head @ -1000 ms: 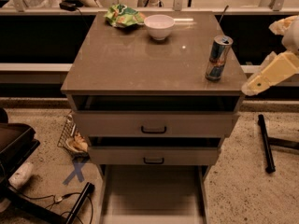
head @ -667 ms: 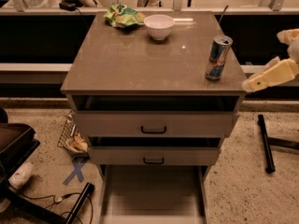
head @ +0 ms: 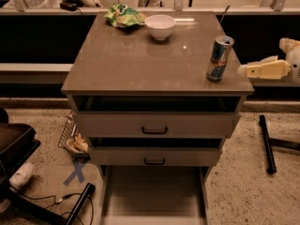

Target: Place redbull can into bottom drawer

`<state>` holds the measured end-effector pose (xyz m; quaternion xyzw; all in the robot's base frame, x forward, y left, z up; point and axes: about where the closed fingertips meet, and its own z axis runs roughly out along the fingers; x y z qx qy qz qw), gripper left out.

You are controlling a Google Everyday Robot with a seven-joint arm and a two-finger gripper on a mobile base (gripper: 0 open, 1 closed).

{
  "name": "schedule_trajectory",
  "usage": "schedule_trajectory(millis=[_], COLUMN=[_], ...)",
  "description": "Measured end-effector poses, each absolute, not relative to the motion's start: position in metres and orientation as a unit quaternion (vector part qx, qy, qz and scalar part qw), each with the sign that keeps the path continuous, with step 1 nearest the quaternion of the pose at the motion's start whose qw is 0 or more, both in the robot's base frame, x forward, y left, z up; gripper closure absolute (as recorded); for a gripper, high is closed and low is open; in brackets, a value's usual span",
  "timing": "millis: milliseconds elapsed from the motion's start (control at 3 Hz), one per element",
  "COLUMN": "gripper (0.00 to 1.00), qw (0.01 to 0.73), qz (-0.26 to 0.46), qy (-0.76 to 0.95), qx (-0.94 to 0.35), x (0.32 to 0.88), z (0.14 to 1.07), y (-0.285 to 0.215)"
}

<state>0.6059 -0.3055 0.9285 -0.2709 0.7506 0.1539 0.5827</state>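
Observation:
The redbull can [head: 219,58] stands upright on the cabinet top [head: 136,60], near its right front corner. My gripper [head: 243,70] reaches in from the right edge of the view at the can's height, its cream fingers pointing left, a short gap away from the can and not touching it. The bottom drawer [head: 154,193] is pulled out at the foot of the cabinet, a wide shallow light-grey tray that looks empty.
A white bowl [head: 160,26] and a green crumpled bag [head: 123,15] sit at the back of the top. Two drawers with black handles [head: 154,130] are above the bottom one. A black bar [head: 267,144] lies on the floor right; chair base and cables lie left.
My gripper has moved slightly down and left, closer to the can. The can and drawers have not moved.

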Motion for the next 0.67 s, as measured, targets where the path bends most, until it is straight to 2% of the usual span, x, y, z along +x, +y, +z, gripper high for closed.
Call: schedule_trajectory(millis=[667], gripper=[0.00], qw=[0.559], qz=[0.186], qy=[0.753], qx=[-0.291], x=[0.612], z=[0.902], y=[-0.282])
